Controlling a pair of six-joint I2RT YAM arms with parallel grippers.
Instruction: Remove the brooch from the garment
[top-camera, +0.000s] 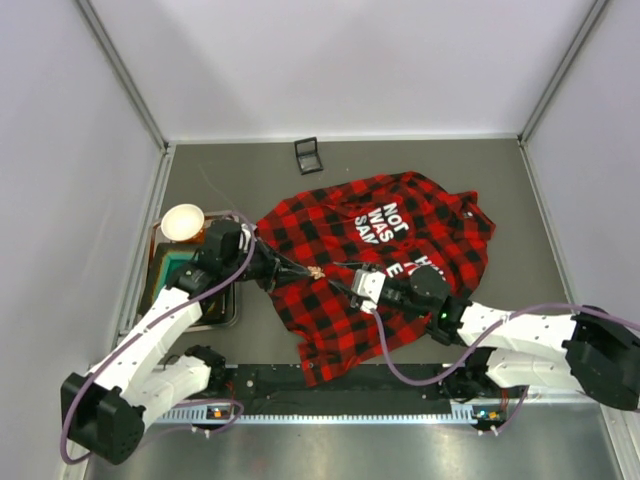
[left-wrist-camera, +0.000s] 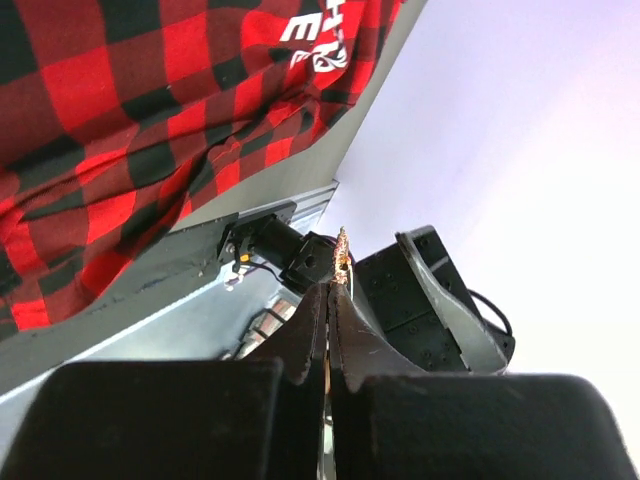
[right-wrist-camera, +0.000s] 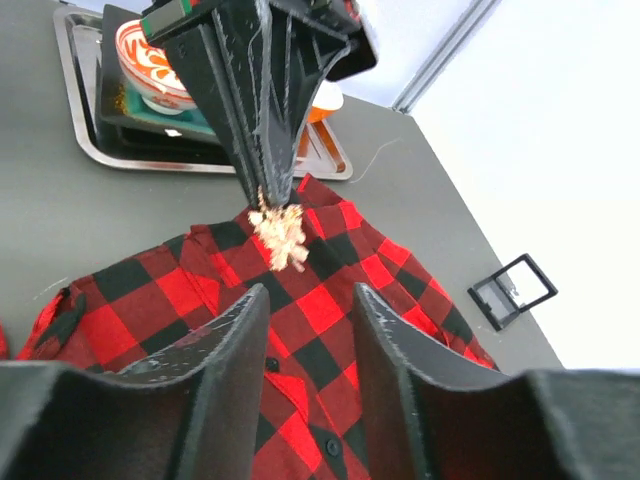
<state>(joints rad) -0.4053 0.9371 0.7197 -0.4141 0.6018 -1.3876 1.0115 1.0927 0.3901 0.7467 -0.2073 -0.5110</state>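
The red-and-black plaid garment (top-camera: 400, 240) lies spread on the table, with white lettering near its middle. My left gripper (top-camera: 300, 270) is shut on the brooch (top-camera: 315, 272), a small pale sparkly pin held at its fingertips over the garment's left part. The left wrist view shows the brooch (left-wrist-camera: 343, 255) edge-on, sticking out past the closed gripper (left-wrist-camera: 330, 290), with no cloth on it. In the right wrist view the brooch (right-wrist-camera: 280, 235) hangs from the left gripper (right-wrist-camera: 270, 190) above the garment (right-wrist-camera: 140, 290). My right gripper (right-wrist-camera: 305, 300) is open and empty, just beside the brooch.
A small black square box (top-camera: 308, 155) sits behind the garment and also shows in the right wrist view (right-wrist-camera: 512, 290). A metal tray (top-camera: 165, 290) with a patterned bowl (right-wrist-camera: 150, 70) stands at the left, with a pale cup (top-camera: 183, 222) at its far end. Walls enclose the table.
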